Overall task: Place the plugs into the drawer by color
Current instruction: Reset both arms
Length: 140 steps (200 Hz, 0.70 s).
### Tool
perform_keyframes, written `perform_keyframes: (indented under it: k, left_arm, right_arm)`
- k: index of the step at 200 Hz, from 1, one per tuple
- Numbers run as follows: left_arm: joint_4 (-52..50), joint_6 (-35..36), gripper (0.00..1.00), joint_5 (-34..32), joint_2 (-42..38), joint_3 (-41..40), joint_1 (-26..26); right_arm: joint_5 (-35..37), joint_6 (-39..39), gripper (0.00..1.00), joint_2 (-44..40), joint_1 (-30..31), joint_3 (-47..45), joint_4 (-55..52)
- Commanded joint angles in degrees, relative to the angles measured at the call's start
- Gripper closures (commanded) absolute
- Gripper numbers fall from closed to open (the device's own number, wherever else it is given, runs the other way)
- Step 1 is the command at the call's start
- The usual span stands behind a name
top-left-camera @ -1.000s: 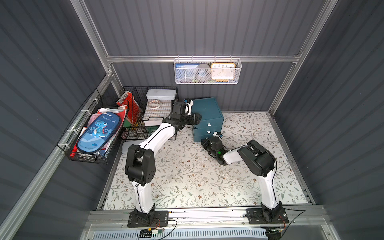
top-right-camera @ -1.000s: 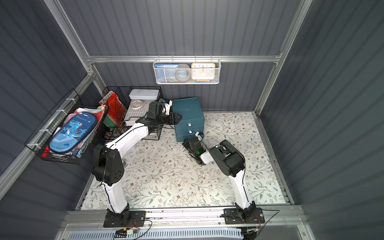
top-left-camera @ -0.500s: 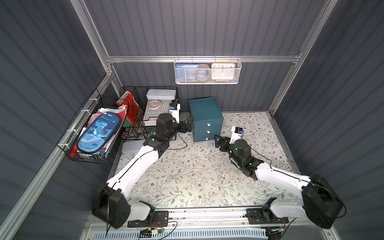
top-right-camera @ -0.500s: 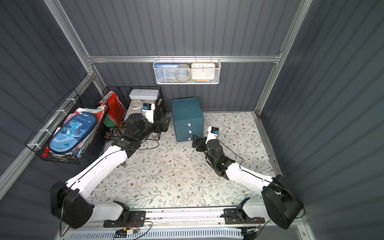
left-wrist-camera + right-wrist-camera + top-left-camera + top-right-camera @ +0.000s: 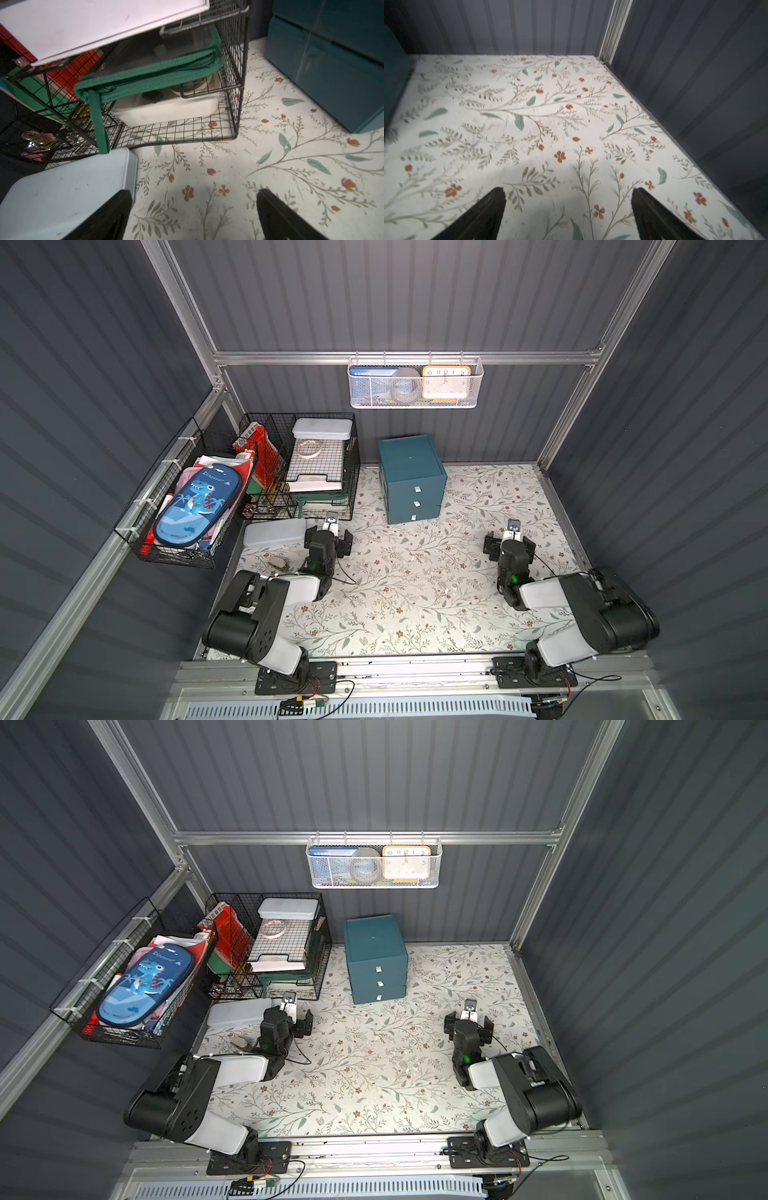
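We are holding our left jaws spread wide and pinching nothing. In the left wrist view their two black fingers (image 5: 116, 216) are standing well apart, with only the floral tabletop (image 5: 207, 166) showing between them. Our right jaws are spread just as wide and are empty too, with flowered tabletop lying bare between them in the right wrist view.

The drawer (image 5: 411, 485) is standing ahead of both pairs of jaws, roughly between them, up against the back wall. In both top views its three fronts are sitting flush, each showing a small white tab (image 5: 378, 969). From the left jaws it is rising ahead and to the inner side (image 5: 332, 72). From the right jaws only a dark teal sliver (image 5: 394, 72) is showing at the inner edge, well apart from the fingers.

A pale grey-blue case (image 5: 274, 532) is lying just beside the left jaws on their outer side. One finger is overlapping its corner in the wrist view, and we cannot tell whether they are touching. A black wire basket (image 5: 353, 489) is standing near, straight ahead of the left jaws, and is holding a green zip pouch (image 5: 145, 76) above a white tray (image 5: 166, 110).

We are keeping the left arm (image 5: 270, 605) and the right arm (image 5: 582, 605) folded low, with both pairs of jaws pointing toward the back wall and well apart from each other. Far beyond the jaws, a white mesh basket (image 5: 415, 406) is hanging on that wall with a clock (image 5: 446, 383) inside.
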Motion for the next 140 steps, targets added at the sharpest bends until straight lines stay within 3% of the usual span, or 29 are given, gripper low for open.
perform_keyframes:
  k: [1, 18, 32, 41, 67, 140]
  left_arm:
    - [25.46, -0.94, 0.01, 6.92, 2.66, -1.54, 5.31]
    - [33.21, -1.46, 0.02, 8.63, 8.97, -2.53, 6.93]
    - [25.25, -2.06, 0.01, 10.0, 8.05, 0.6, 7.48]
    - [26.24, -2.61, 0.01, 11.55, 9.17, 1.49, 8.51]
    - [21.32, -5.2, 0.01, 17.34, 9.35, 3.91, 12.01]
    - [20.33, -5.3, 0.01, 17.07, 9.3, 4.24, 12.21]
  right_arm:
    - [-7.55, 3.71, 0.01, -2.06, -5.08, -1.11, 8.8]
    - [-12.07, 4.3, 0.01, -2.59, -6.93, 3.4, -0.29]
    - [-15.45, 3.39, 0.01, -1.36, -7.51, 7.57, -6.47]
    - [-18.77, 4.82, 0.01, -0.72, -9.32, 8.59, -7.94]
    - [-21.37, 5.2, 0.01, 0.07, -10.44, 8.76, -6.76]
    - [-25.84, 3.0, 0.01, 0.39, -10.11, 9.44, -7.41]
